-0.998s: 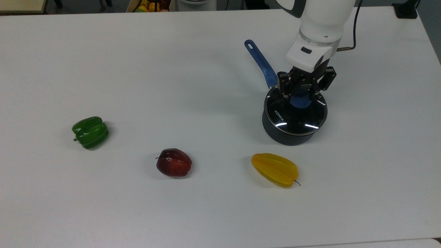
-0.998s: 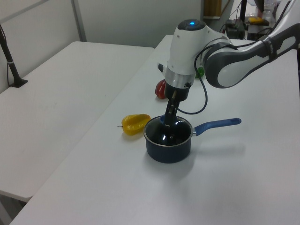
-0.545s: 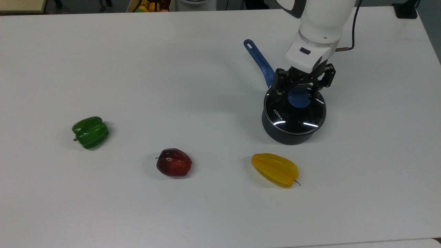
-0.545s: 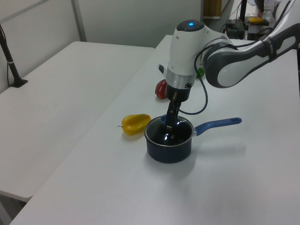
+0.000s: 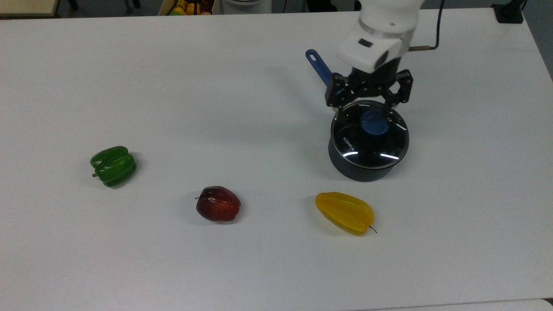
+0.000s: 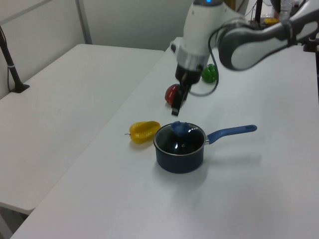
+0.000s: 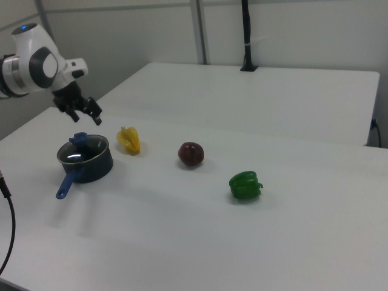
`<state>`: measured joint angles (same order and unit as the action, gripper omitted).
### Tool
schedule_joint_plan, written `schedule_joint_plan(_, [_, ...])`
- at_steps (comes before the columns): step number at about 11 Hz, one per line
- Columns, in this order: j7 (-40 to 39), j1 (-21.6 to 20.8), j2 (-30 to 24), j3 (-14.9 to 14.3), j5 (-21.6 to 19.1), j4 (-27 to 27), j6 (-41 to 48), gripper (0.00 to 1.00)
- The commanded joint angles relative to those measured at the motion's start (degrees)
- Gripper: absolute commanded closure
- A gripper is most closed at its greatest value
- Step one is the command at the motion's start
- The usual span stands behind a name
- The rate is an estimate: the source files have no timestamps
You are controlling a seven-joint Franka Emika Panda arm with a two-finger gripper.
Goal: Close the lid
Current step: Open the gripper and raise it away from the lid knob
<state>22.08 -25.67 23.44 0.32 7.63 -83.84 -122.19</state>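
Glass lid [image 5: 370,138] sits below the open-fingered gripper [image 5: 366,100].

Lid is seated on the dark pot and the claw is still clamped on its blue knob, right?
Not quite. The lid is seated on the pot, but the claw is open and lifted clear of the blue knob; the left view shows the gap above it.
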Motion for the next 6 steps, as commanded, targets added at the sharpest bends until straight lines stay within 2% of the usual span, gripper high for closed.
schedule_joint_plan(1, [-2.5,6.0,-6.4,-0.1,0.4,-1.3,6.7,0.0])
schedule_joint_plan(3, [-8.9,11.2,-9.8,0.0,-0.1,-2.8,13.4,0.0])
schedule_joint_plan(6, [-16.9,19.7,-18.9,0.5,-1.1,-10.6,17.2,0.0])
